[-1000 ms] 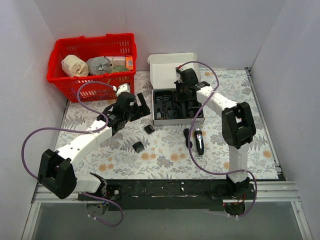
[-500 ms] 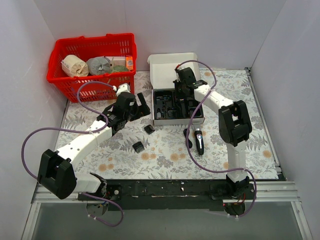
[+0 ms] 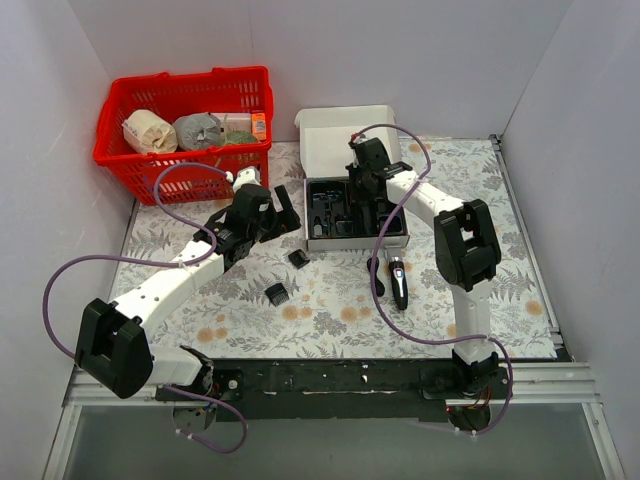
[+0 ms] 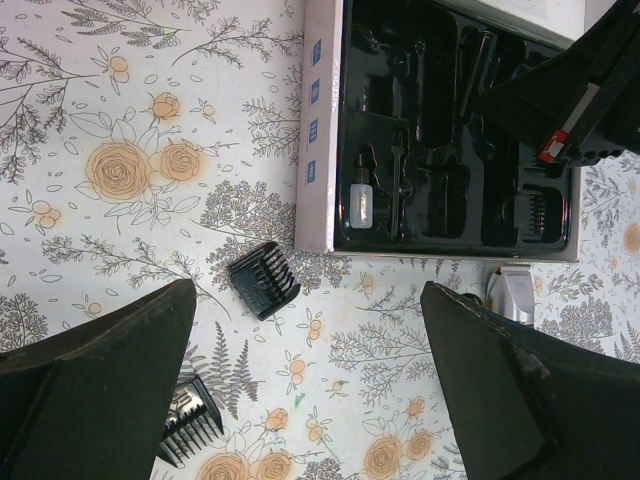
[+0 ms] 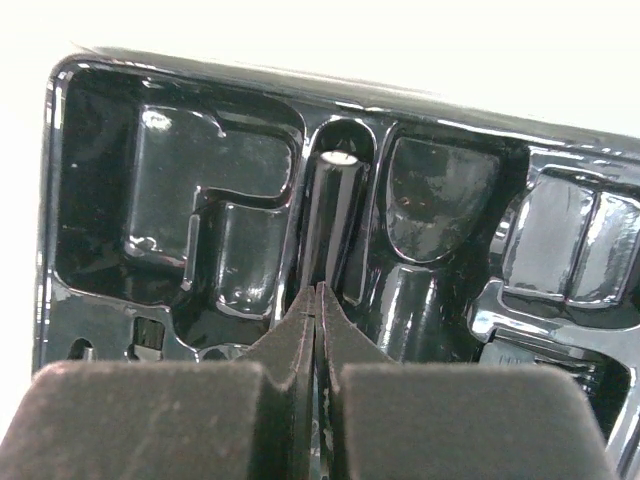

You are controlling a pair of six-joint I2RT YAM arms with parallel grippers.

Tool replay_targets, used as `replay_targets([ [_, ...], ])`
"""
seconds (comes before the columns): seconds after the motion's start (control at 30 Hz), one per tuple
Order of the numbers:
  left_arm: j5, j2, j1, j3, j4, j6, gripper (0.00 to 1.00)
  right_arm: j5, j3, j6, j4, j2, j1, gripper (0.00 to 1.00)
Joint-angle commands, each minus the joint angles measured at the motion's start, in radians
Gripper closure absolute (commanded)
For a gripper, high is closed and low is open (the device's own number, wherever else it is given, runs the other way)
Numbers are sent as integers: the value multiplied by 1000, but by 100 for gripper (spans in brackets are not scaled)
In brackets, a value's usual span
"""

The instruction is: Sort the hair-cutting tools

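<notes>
The slim black hair clipper (image 3: 398, 283) with a silvery head lies on the floral table in front of the kit box; its head shows in the left wrist view (image 4: 515, 293). A little black cord (image 3: 373, 270) lies beside it. Two black comb attachments (image 3: 298, 258) (image 3: 276, 293) lie on the table; the left wrist view shows both (image 4: 263, 279) (image 4: 190, 432). My left gripper (image 3: 283, 212) (image 4: 308, 300) is open and empty, above the table left of the box. My right gripper (image 3: 362, 203) (image 5: 318, 290) is shut, its tips low over the black tray (image 5: 230, 230).
The grey-white kit box (image 3: 345, 130) with its black tray (image 4: 450, 215) stands open at the middle back. A red basket (image 3: 115, 150) with rolls and packets stands at the back left. White walls close in both sides.
My right gripper and arm have shifted slightly left over the tray. The left arm and the loose tools have not moved.
</notes>
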State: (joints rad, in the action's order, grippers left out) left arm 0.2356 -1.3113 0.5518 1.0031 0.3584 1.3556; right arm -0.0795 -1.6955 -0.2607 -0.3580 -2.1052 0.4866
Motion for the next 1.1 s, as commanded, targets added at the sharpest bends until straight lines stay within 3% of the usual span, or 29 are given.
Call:
replay_targets([
  [0.0, 10, 47, 2, -1, -6, -15, 2, -13, 7, 8, 10, -30, 9, 99],
  [0.4, 22, 64, 2, -4, 5, -18, 2, -31, 14, 5, 22, -30, 20, 99],
  [1.07, 16, 64, 2, -8, 4, -24, 2, -85, -112, 20, -13, -61, 26, 99],
])
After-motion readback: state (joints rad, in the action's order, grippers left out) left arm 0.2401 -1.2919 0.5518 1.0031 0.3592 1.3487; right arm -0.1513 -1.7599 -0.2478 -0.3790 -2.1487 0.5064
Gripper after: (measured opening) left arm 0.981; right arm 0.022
